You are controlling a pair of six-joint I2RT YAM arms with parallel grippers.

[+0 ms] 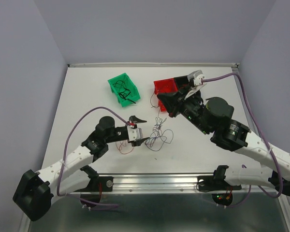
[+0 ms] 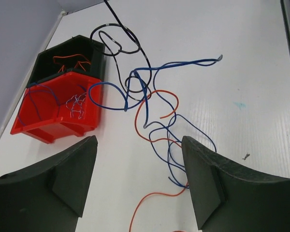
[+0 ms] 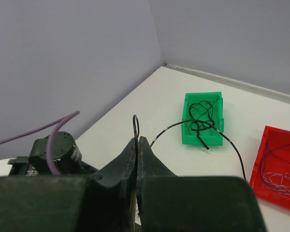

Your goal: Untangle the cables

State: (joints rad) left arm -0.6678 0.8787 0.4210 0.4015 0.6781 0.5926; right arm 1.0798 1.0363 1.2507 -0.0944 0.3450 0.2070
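The cables [image 1: 159, 134] lie as a loose tangle of blue, orange and black strands on the white table, just right of my left gripper [image 1: 142, 130]. In the left wrist view the left gripper [image 2: 139, 143] stands open and empty; blue wire [image 2: 150, 96] and orange wire [image 2: 157, 116] spread ahead of it, and an orange strand runs between the fingers on the table. My right gripper [image 3: 137, 143] is shut on a black wire [image 3: 136, 126] that loops up above its tips and arcs away to the right. From above, the right gripper [image 1: 163, 100] hangs over the tangle's far side.
A green bin [image 1: 117, 92] holding black wires sits at the back centre-left. A red bin [image 2: 48, 118] with blue-purple wires and a black bin [image 2: 94, 53] with orange wires stand together behind the tangle. Lilac arm cables [image 1: 246, 101] loop over the right arm.
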